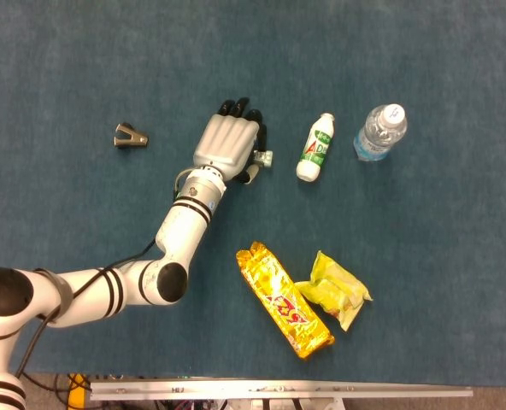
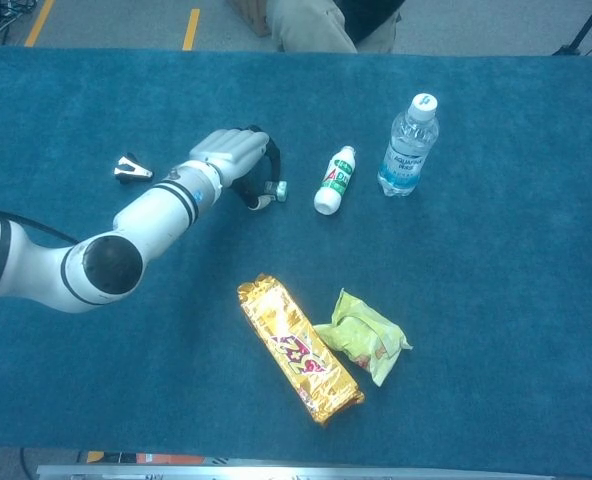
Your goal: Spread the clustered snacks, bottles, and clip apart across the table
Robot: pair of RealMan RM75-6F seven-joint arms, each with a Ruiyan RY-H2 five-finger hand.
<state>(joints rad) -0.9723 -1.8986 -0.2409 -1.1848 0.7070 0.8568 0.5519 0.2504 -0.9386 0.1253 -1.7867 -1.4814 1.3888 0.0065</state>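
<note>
A small pale green-and-white object [image 1: 262, 157] (too small to identify with certainty) is seen at the fingertips of the silver left hand [image 1: 227, 143], pinched between the dark thumb and a finger; the hand is thus closed on it, low over the blue carpeted bench [image 1: 424, 51]. In the chest view the same object [image 2: 276, 188] shows just beside the curled black fingers [image 2: 261, 160] of the left hand [image 2: 231, 153].

Just to the right of it, apart from the hand, a small white bottle with a green label [image 1: 315, 147] is laid on its side, cap pointing away from the robot. Further right, a clear plastic water bottle with a white cap [image 1: 379, 131] is standing upright, near the white bottle but not touching it.

Nearer the robot, a long golden-yellow foil snack packet [image 1: 284, 299] is laid diagonally, and a crumpled yellow-green snack bag [image 1: 334, 291] is touching its right edge.

To the left of the hand, well apart from everything else, a small dark metal clip [image 1: 130, 136] is lying on the bench.

The right hand is shown in neither view.
</note>
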